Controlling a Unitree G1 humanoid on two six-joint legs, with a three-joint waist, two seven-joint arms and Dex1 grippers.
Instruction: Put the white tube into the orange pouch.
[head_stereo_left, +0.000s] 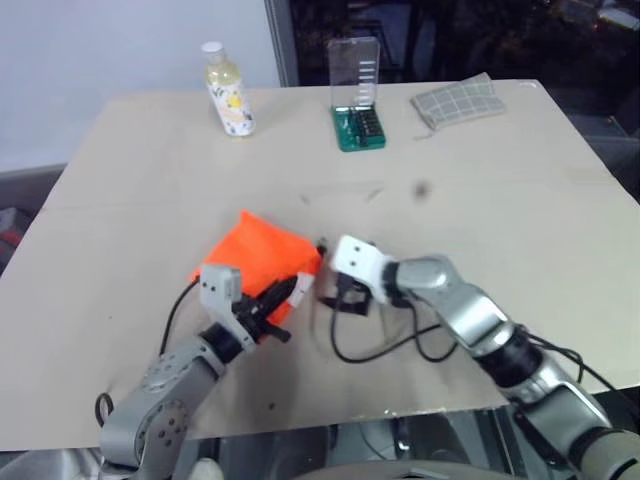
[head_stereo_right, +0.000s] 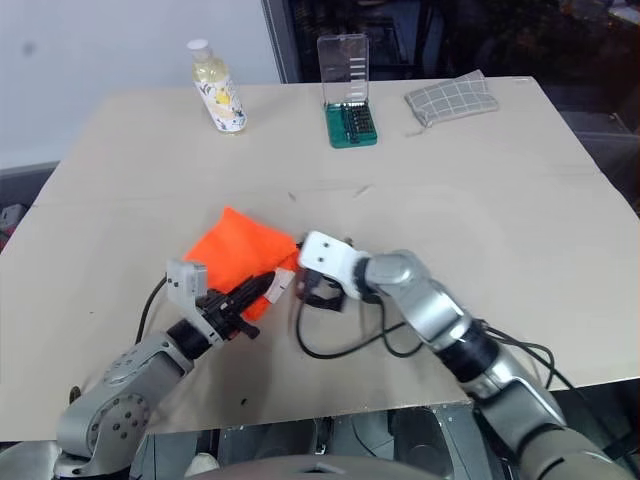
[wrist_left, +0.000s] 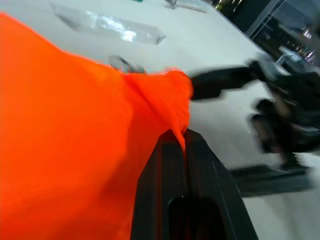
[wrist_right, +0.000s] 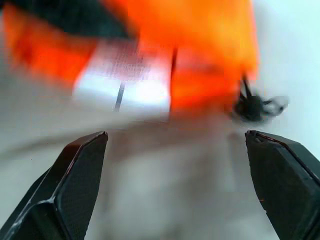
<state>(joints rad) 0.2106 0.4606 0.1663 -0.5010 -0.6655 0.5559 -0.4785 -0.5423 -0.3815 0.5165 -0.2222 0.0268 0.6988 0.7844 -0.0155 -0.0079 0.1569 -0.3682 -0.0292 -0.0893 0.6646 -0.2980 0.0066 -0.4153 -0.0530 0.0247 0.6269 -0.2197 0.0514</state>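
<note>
Orange fabric of the orange pouch (head_stereo_left: 262, 258) lay on the bench (head_stereo_left: 500, 190), its near edge pinched tight in my left claw (head_stereo_left: 285, 300), whose fingers (wrist_left: 185, 200) were pressed together on it in the left wrist view. My right claw (head_stereo_left: 335, 295) stood wide apart and empty just beside the pouch's end. From the right wrist I saw the white label (wrist_right: 125, 85), blurred, against the pouch, and the dark cord (wrist_right: 252, 105) beside it.
</note>
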